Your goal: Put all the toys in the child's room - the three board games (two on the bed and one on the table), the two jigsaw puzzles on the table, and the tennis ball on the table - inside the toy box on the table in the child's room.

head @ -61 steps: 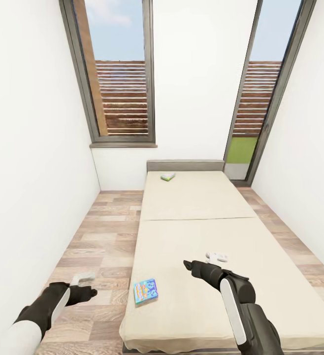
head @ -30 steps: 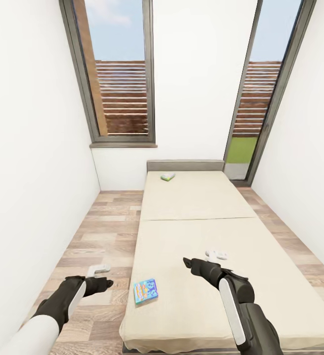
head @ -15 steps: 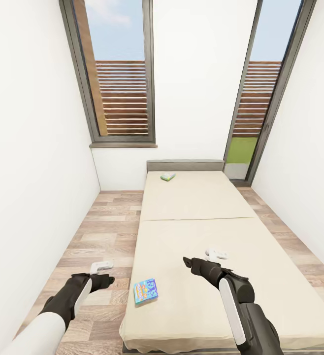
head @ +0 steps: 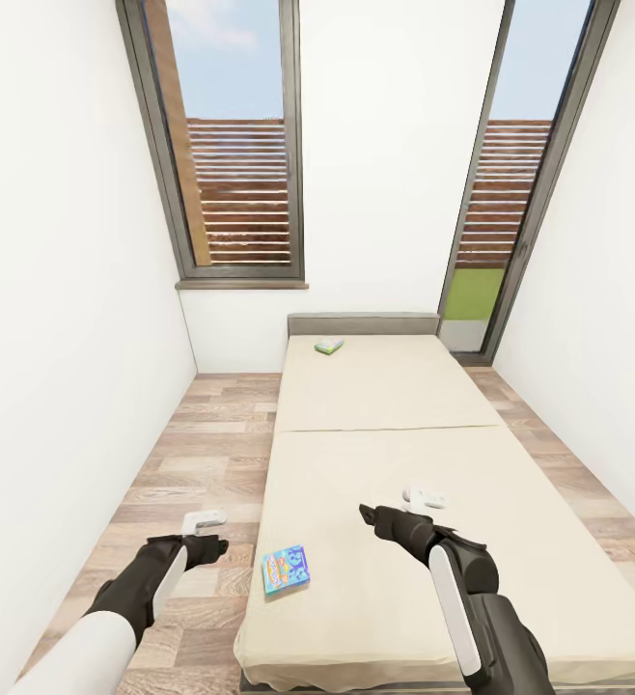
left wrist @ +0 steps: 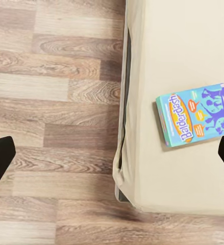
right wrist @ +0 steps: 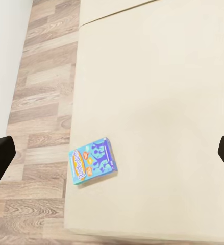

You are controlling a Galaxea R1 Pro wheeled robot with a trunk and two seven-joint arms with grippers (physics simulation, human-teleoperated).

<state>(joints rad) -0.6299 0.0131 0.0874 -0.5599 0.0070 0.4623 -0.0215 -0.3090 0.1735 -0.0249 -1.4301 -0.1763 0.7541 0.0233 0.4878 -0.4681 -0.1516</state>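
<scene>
A blue board game [head: 286, 569] lies flat near the near-left corner of the bed [head: 385, 405]. It reads "Balderdash" in the left wrist view [left wrist: 193, 121] and also shows in the right wrist view [right wrist: 93, 162]. A white-green board game [head: 329, 346] rests by the headboard. My left gripper [head: 205, 521] hangs open over the floor, just left of the bed's edge and the blue box. My right gripper [head: 424, 500] is open above the mattress, right of the blue box. The table, toy box, jigsaw puzzles and tennis ball are out of view.
A strip of wooden floor [head: 202, 434] runs between the bed and the white left wall [head: 67, 386]. A window [head: 235, 145] sits behind it, and a glass door [head: 496, 241] stands at the back right. A narrower floor strip lies right of the bed.
My left arm has moved forward and right, toward the bed's edge. The right arm and both board games have stayed put.
</scene>
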